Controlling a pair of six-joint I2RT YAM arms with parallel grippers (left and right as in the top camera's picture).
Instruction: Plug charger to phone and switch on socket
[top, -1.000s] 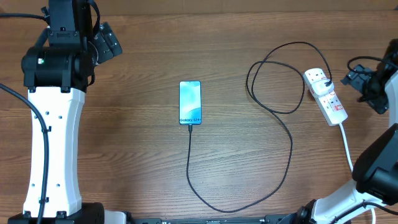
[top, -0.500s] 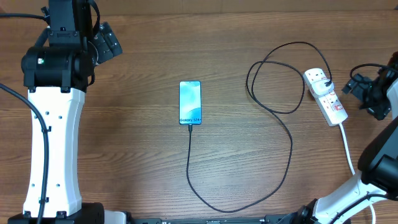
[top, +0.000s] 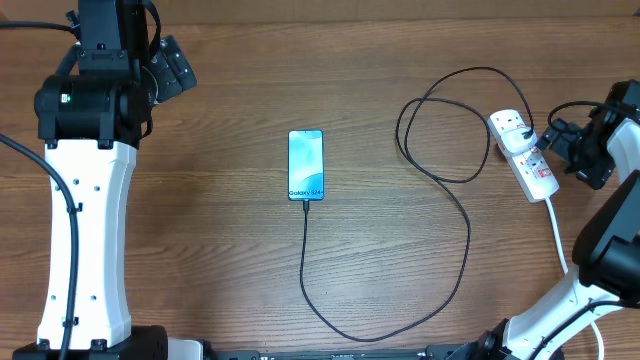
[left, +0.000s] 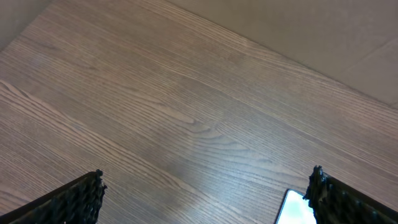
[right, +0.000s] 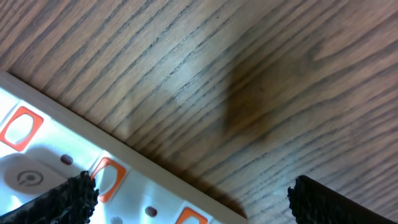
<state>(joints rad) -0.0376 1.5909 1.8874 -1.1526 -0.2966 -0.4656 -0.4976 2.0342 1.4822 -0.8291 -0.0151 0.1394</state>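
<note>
The phone (top: 306, 165) lies in the table's middle with its blue screen lit; a corner of it shows in the left wrist view (left: 292, 210). The charger cable (top: 455, 205) runs from the phone's near end, loops right and back, and its white plug sits in the far outlet of the socket (top: 524, 155). The white socket with orange switches also fills the lower left of the right wrist view (right: 74, 168). My right gripper (top: 556, 140) is open, just right of the socket, one finger over its edge. My left gripper (top: 170, 68) is open at the far left, away from everything.
The socket's thick white cord (top: 558, 245) runs toward the table's near right edge. A pale wall (left: 348, 37) bounds the table's far side. The arms' white bases stand at the near left and right.
My right gripper has moved down toward the table beside the socket. The left arm, phone and cable have not moved.
</note>
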